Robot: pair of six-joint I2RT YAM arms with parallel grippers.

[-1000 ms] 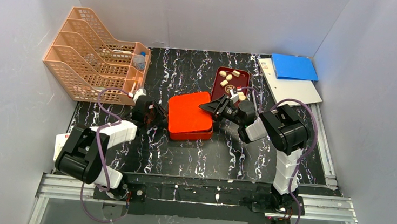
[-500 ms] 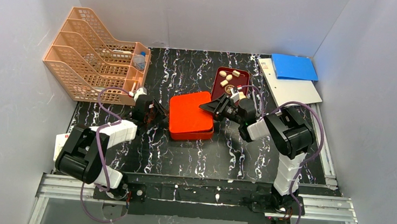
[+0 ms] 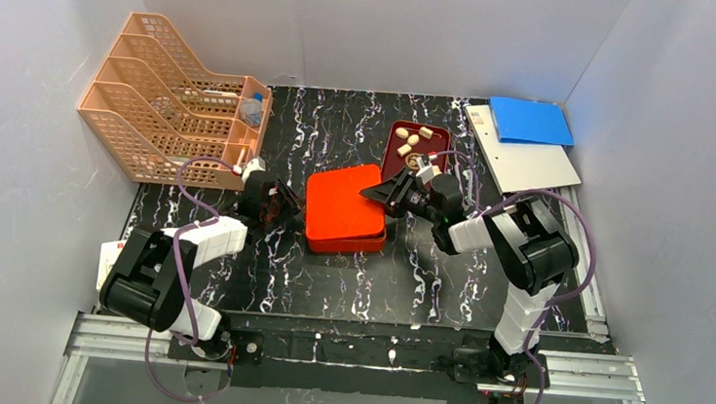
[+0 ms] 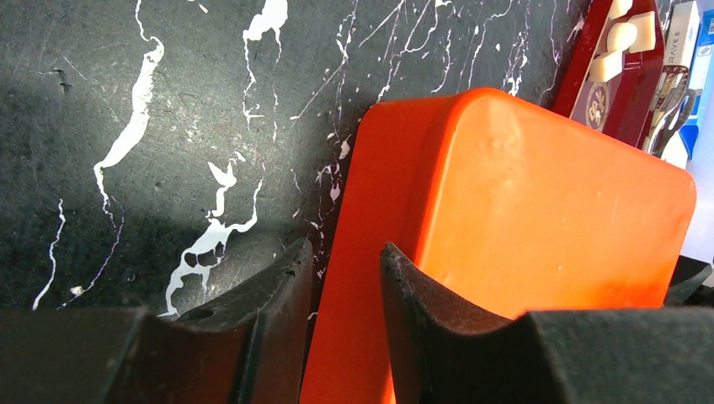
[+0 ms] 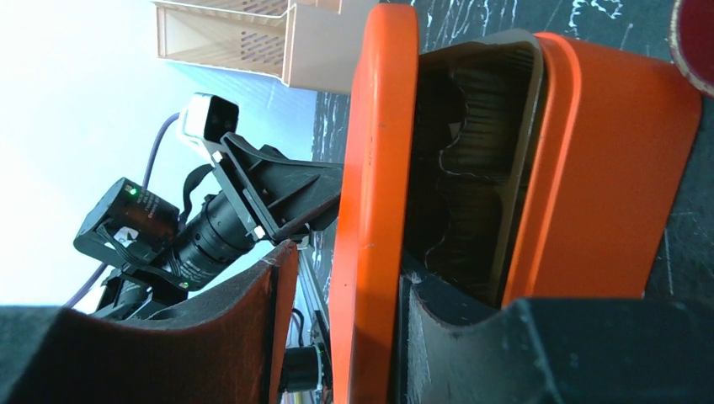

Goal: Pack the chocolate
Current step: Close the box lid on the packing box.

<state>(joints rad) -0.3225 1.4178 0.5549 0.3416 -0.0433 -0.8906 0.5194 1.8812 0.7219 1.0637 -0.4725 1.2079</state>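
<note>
Listing from 9 o'clock across the black marbled table point(image 3: 347, 279): a peach file rack point(image 3: 172, 98) stood at 10 o'clock, untouched. The left gripper point(image 4: 343, 248), at about 8 o'clock of the table's centre, was set against the left side of the orange-red box point(image 3: 344, 206), part shut. At centre, the box's lid point(image 5: 375, 168) stood raised off the base on its 3 o'clock side, a dark ribbed liner point(image 5: 471, 168) showing in the gap. The right gripper point(image 5: 349, 269) straddled that lid's rim with its jaws apart: one finger lay against the lid, the other stood just clear of it, so no pinch showed. Compared with a second earlier, the right arm's elbow had swung out toward 4 o'clock and the box had crept a touch toward 3 o'clock; judged, the opening was under way. The dark red tray point(image 3: 442, 151) lay at 1 o'clock, just beyond the right gripper, with the chocolate point(image 3: 405, 149) loose inside it; none appeared packed. A white board point(image 3: 533, 164) and blue folder point(image 3: 529, 121) lay at 2 o'clock.
</note>
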